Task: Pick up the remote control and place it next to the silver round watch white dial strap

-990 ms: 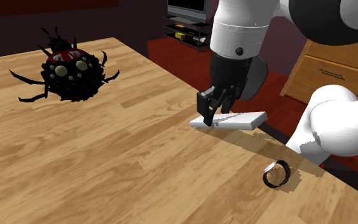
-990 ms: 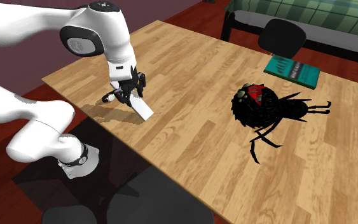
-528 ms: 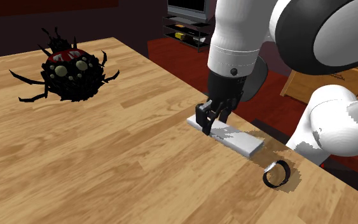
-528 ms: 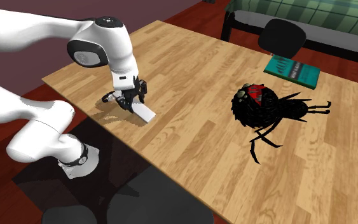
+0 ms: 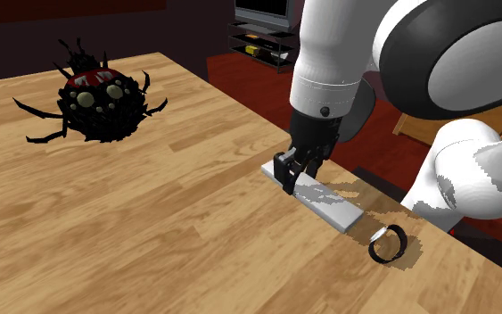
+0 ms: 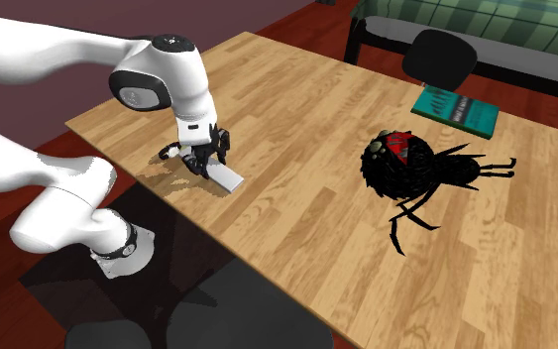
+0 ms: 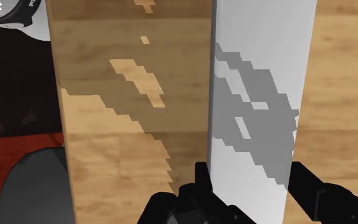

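A flat pale grey remote control (image 5: 331, 204) is clasped at one end by my gripper (image 5: 292, 173), which is shut on it. The remote hangs low over the wooden table (image 5: 151, 232), and its free end points toward the watch (image 5: 388, 243), a dark ring-shaped band with a silver face lying near the table edge. In the second exterior view the gripper (image 6: 205, 162) holds the remote (image 6: 229, 177) just beside the watch (image 6: 169, 153). In the wrist view both fingers (image 7: 201, 186) press the remote's (image 7: 260, 83) sides. Whether the remote touches the table I cannot tell.
A big black spider toy (image 5: 97, 98) with a red back sits far across the table. A teal book (image 6: 455, 107) lies at the far edge by a black chair (image 6: 443, 55). The table edge (image 5: 365, 183) runs close behind the remote, with red floor below.
The gripper has turned the remote from lying across the shoulder view to pointing at the watch, and has lowered it toward the table. The grip stayed shut.
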You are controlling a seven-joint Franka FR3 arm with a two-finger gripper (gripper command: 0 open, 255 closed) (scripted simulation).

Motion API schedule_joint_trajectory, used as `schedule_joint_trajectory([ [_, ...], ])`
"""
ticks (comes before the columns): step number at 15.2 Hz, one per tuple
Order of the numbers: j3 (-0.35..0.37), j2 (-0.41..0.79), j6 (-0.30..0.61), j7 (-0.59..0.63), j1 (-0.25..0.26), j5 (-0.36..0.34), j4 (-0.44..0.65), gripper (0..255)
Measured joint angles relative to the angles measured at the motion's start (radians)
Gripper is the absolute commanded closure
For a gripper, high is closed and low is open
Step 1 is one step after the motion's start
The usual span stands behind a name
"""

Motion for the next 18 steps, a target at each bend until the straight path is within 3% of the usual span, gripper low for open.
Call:
schedule_joint_trajectory([
  [1, 0.000, 0.000, 0.000, 0.000, 0.000, 0.000, 0.000, 0],
  [7, 0.000, 0.001, 0.001, 0.000, 0.000, 0.000, 0.000, 0],
  [11, -0.033, -0.012, -0.099, 0.003, -0.008, -0.026, 0.087, 0],
  [18, -0.040, -0.012, -0.127, 0.006, -0.011, -0.033, 0.115, 0],
])
